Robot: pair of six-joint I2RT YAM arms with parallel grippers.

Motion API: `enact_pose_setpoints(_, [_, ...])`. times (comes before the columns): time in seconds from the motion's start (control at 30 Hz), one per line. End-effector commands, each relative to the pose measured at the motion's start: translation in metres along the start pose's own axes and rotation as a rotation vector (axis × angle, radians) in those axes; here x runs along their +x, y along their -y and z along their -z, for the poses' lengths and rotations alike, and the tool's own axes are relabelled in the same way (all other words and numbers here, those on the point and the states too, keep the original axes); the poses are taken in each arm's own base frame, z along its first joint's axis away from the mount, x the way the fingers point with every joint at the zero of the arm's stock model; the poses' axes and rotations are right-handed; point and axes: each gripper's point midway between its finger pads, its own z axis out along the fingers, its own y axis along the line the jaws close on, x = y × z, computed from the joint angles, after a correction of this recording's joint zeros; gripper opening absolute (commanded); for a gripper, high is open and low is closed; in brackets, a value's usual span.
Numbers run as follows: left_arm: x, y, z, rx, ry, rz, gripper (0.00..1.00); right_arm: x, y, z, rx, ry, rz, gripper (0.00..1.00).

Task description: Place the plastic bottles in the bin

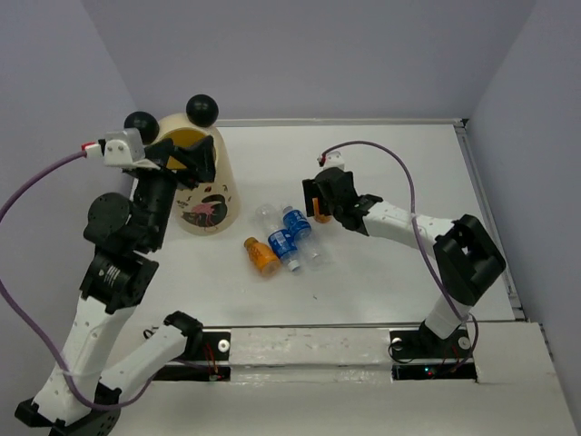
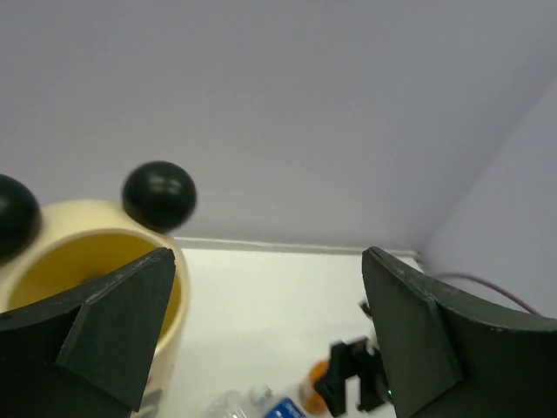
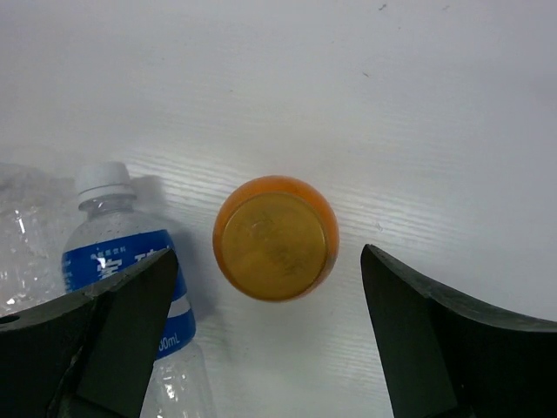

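The cream-yellow bin (image 1: 211, 195) with two black ball ears stands at the left; it also shows in the left wrist view (image 2: 61, 244). My left gripper (image 1: 186, 156) hovers open and empty over its rim (image 2: 268, 257). Clear bottles with blue labels (image 1: 292, 232) lie mid-table beside a lying orange bottle (image 1: 261, 256). My right gripper (image 1: 320, 202) is open, straight above an upright orange bottle (image 3: 276, 237), fingers on either side and apart from it (image 3: 267, 261). A white-capped clear bottle (image 3: 130, 261) lies just left of it. No green bottle is in view.
The table's raised edge (image 1: 481, 191) runs along the right and back. The walls stand close behind the bin. The right arm's purple cable (image 1: 399, 173) loops over the table.
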Motion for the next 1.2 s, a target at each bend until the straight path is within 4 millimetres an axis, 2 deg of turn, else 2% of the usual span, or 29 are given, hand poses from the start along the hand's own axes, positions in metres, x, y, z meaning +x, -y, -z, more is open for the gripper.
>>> enact_pose_setpoints(0.0, [0.068,0.038,0.044,0.278,-0.255,0.102,0.99,-0.033,0.009,-0.005,0.08,0.07,0.012,0.91])
enact_pose_setpoints(0.07, [0.072,0.033,0.062,0.285,-0.256,0.114,0.99,-0.032,0.008,-0.011,0.087,0.063,0.025,0.89])
enact_pose_setpoints(0.1, [0.087,0.025,0.073,0.272,-0.287,0.117,0.99,-0.035,0.005,-0.013,0.082,0.063,0.029,0.87])
enact_pose_setpoints(0.17, [0.103,0.017,0.082,0.245,-0.325,0.132,0.99,-0.033,0.004,-0.018,0.089,0.051,0.036,0.82])
enact_pose_setpoints(0.2, [0.118,0.006,0.089,0.199,-0.365,0.13,0.99,-0.031,0.004,-0.021,0.098,0.042,0.038,0.74])
enact_pose_setpoints(0.23, [0.122,0.003,0.088,0.183,-0.37,0.137,0.99,-0.032,0.005,-0.022,0.107,0.043,0.037,0.71])
enact_pose_setpoints(0.33, [0.141,-0.018,0.1,0.08,-0.426,0.138,0.99,-0.037,0.016,-0.021,0.176,0.057,0.036,0.38])
enact_pose_setpoints(0.43, [0.138,-0.033,0.105,0.001,-0.423,0.128,0.99,-0.053,0.027,-0.008,0.221,0.08,0.046,0.28])
enact_pose_setpoints(0.5, [0.124,-0.04,0.106,-0.037,-0.378,0.125,0.99,-0.081,0.035,0.017,0.263,0.141,0.068,0.21])
enact_pose_setpoints(0.57, [0.114,-0.044,0.108,-0.055,-0.339,0.128,0.99,-0.111,0.029,0.043,0.272,0.217,0.073,0.17])
enact_pose_setpoints(0.6, [0.109,-0.046,0.108,-0.06,-0.321,0.127,0.99,-0.123,0.015,0.057,0.24,0.25,0.084,0.17])
enact_pose_setpoints(0.67, [0.099,-0.05,0.109,-0.078,-0.277,0.135,0.99,-0.153,0.001,0.091,0.183,0.329,0.086,0.16])
enact_pose_setpoints(0.7, [0.091,-0.055,0.11,-0.107,-0.244,0.144,0.99,-0.172,-0.027,0.111,0.08,0.381,0.086,0.16])
enact_pose_setpoints(0.77, [0.084,-0.062,0.11,-0.154,-0.217,0.151,0.99,-0.196,-0.058,0.142,-0.062,0.456,0.074,0.17])
enact_pose_setpoints(0.8, [0.074,-0.069,0.111,-0.196,-0.184,0.158,0.99,-0.214,-0.083,0.161,-0.182,0.513,0.069,0.17])
enact_pose_setpoints(0.83, [0.073,-0.073,0.113,-0.217,-0.184,0.158,0.99,-0.217,-0.109,0.181,-0.268,0.542,0.08,0.17])
enact_pose_setpoints(0.87, [0.068,-0.075,0.115,-0.231,-0.169,0.169,0.99,-0.221,-0.127,0.191,-0.328,0.564,0.09,0.17])
enact_pose_setpoints(0.9, [0.062,-0.082,0.119,-0.264,-0.148,0.176,0.98,-0.236,-0.15,0.219,-0.382,0.638,0.131,0.17])
enact_pose_setpoints(0.93, [0.06,-0.086,0.122,-0.288,-0.135,0.189,0.97,-0.245,-0.153,0.221,-0.379,0.665,0.142,0.17])
enact_pose_setpoints(0.97, [0.059,-0.09,0.124,-0.315,-0.122,0.221,0.95,-0.247,-0.171,0.233,-0.415,0.689,0.161,0.17])
enact_pose_setpoints(1.0, [0.059,-0.098,0.128,-0.358,-0.114,0.221,0.95,-0.243,-0.189,0.224,-0.428,0.686,0.202,0.17])
enact_pose_setpoints(1.03, [0.057,-0.101,0.131,-0.373,-0.104,0.232,0.94,-0.261,-0.197,0.238,-0.453,0.728,0.182,0.17])
enact_pose_setpoints(1.07, [0.058,-0.103,0.133,-0.385,-0.102,0.248,0.94,-0.262,-0.212,0.244,-0.503,0.739,0.197,0.16])
enact_pose_setpoints(1.1, [0.058,-0.103,0.135,-0.388,-0.103,0.253,0.94,-0.259,-0.227,0.236,-0.529,0.732,0.214,0.16])
enact_pose_setpoints(1.13, [0.06,-0.104,0.138,-0.388,-0.112,0.256,0.94,-0.262,-0.235,0.236,-0.554,0.739,0.212,0.15])
enact_pose_setpoints(1.17, [0.062,-0.104,0.139,-0.387,-0.118,0.261,0.94,-0.274,-0.24,0.244,-0.577,0.765,0.194,0.14])
